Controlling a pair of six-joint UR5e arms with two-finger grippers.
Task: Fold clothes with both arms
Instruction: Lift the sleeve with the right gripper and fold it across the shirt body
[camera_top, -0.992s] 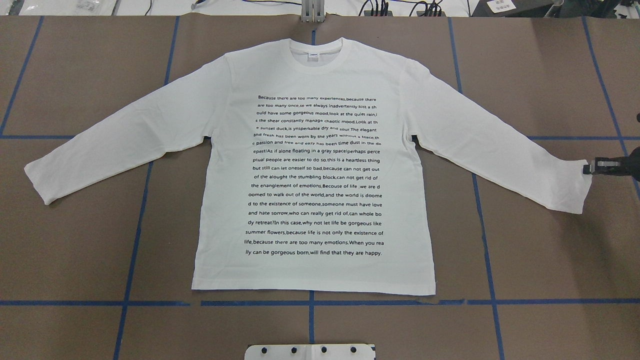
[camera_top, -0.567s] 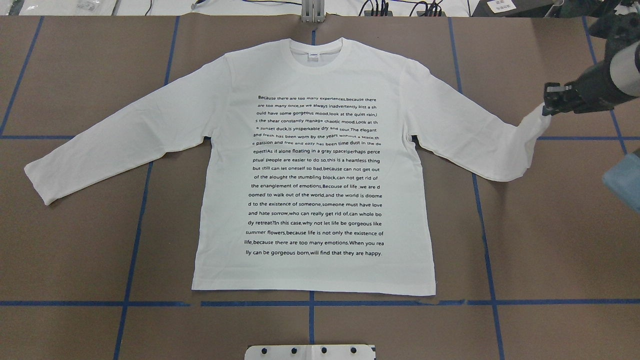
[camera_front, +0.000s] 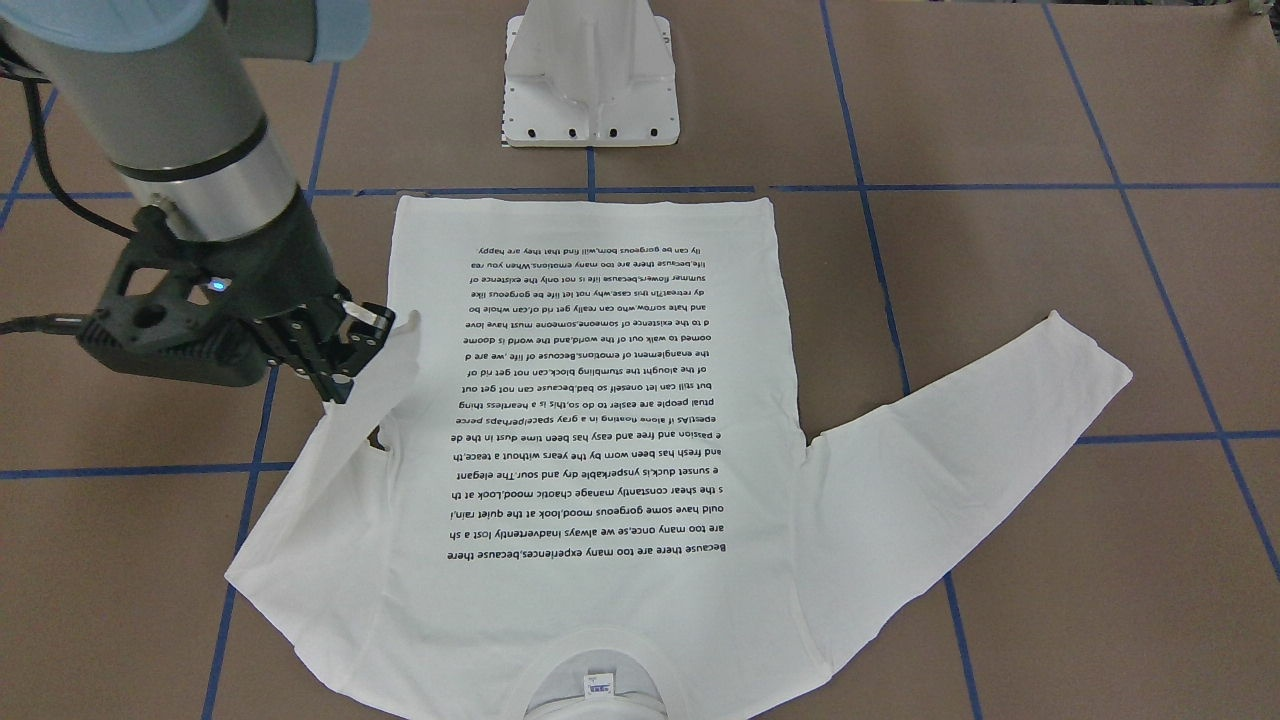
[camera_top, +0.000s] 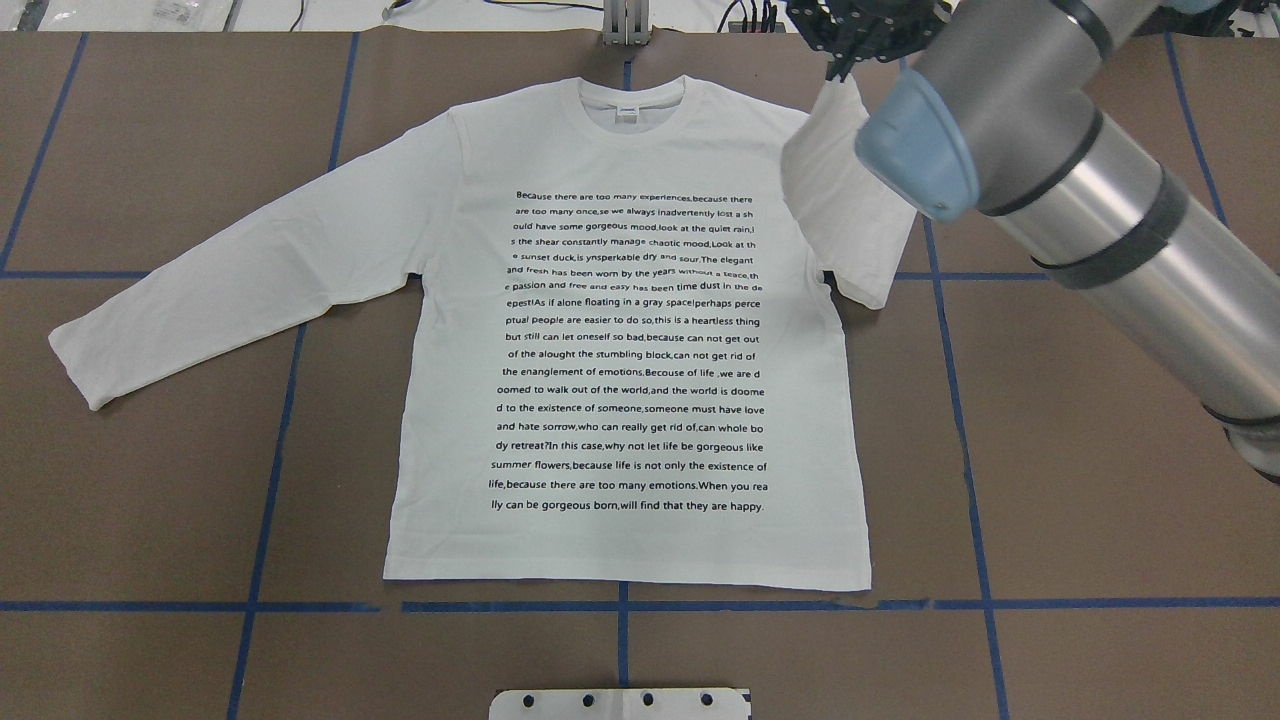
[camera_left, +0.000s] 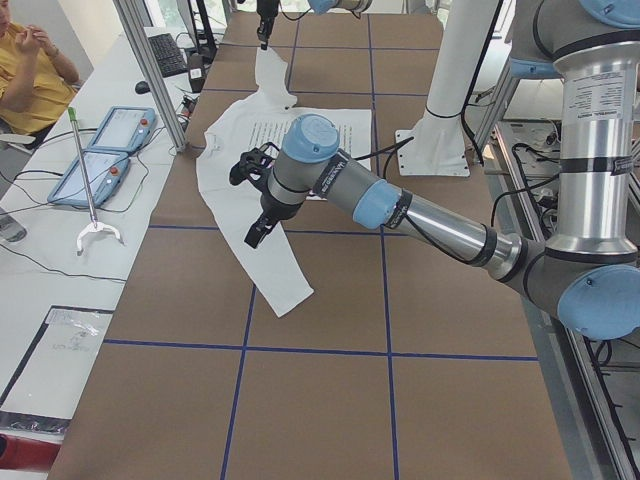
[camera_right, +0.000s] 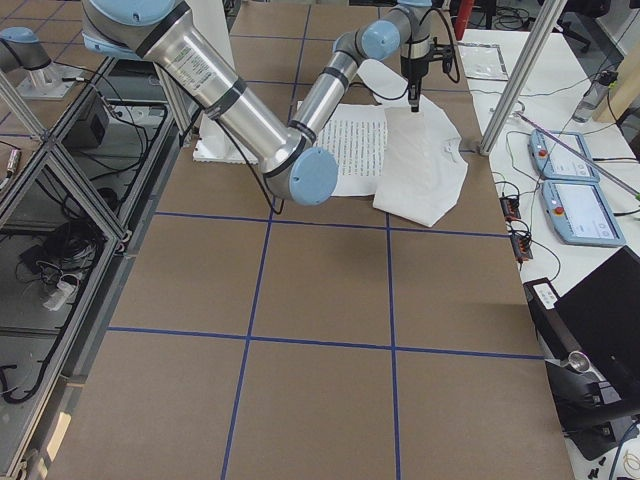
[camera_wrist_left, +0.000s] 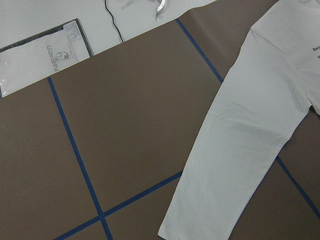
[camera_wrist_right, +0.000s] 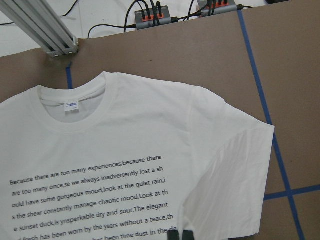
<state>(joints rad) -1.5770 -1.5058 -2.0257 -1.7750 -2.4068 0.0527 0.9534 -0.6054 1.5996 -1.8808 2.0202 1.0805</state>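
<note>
Over the shirt (camera_top: 450, 400), right hand (camera_front: 360, 345) pinching sleeve (camera_top: 840, 170), arm (camera_top: 1050, 170) partly blocking it, left hand (camera_left: 256, 232) unclear.

right pincer (camera_top: 838, 68) holds sleeve (camera_top: 840, 185) of shirt (camera_top: 620, 400) raised over shoulder.

Bright even overhead light, sharp focus, soft shadow beside shirt (camera_top: 620, 150)

The right arm (camera_top: 1080, 200) is slanting over the table's (camera_top: 150, 500) right half, barring passage there. The right sleeve (camera_top: 830, 190) is hanging from the right gripper (camera_front: 383, 322) over the shirt's (camera_top: 440, 420) right side. The left arm (camera_left: 400, 205) is hovering above the left sleeve (camera_left: 278, 275). Bare table is showing left and right of the shirt's lower half.
</note>
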